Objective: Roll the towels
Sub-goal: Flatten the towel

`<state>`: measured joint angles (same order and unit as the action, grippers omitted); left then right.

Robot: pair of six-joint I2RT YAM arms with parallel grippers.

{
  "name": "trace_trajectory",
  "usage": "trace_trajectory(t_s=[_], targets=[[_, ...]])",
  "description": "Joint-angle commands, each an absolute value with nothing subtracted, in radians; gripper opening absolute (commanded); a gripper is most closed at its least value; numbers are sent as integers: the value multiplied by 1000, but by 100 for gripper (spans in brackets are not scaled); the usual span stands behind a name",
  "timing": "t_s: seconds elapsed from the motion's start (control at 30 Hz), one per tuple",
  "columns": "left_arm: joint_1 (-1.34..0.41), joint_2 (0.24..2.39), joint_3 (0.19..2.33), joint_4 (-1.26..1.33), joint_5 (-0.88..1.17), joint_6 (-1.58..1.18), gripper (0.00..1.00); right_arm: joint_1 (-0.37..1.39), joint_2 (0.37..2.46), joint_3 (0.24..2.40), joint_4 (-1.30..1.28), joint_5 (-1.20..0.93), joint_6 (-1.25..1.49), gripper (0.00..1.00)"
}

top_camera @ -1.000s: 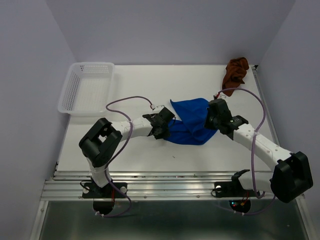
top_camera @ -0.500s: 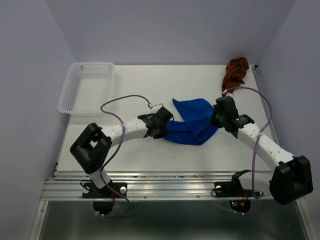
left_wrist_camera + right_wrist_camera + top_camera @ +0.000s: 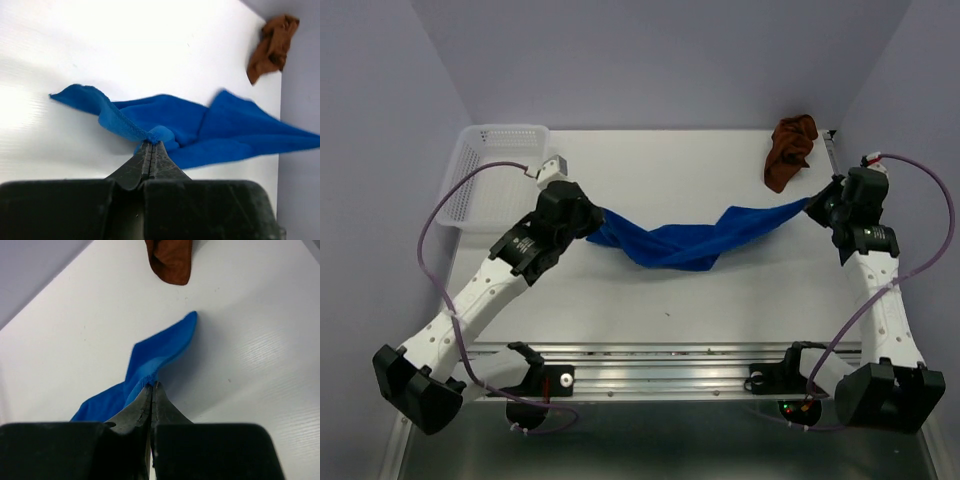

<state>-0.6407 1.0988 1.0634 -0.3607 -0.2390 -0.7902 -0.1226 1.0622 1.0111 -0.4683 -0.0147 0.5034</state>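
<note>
The blue towel (image 3: 685,243) stretches left to right, twisted, sagging mid-span. The rust-brown towel (image 3: 790,150) lies crumpled far right.

A stretched towel (image 3: 690,242) spans the tabletop (image 3: 700,300) between the left hand (image 3: 591,215) and right hand (image 3: 814,206); a bunched towel (image 3: 790,150) lies behind at far right, a basket (image 3: 456,190) at far left.

White perforated basket (image 3: 485,200) at far left corner of table (image 3: 660,290); metal rail (image 3: 650,365) along near edge.
</note>
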Motion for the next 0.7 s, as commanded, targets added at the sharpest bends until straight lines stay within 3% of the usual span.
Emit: trace_trajectory(t_s=[0.0, 0.67], targets=[[-557, 1028, 1118, -448, -291, -750, 0, -170, 1034, 1120, -509, -106, 476, 1], [-265, 870, 1298, -701, -399, -735, 0, -198, 925, 1471, -776, 262, 400, 1]])
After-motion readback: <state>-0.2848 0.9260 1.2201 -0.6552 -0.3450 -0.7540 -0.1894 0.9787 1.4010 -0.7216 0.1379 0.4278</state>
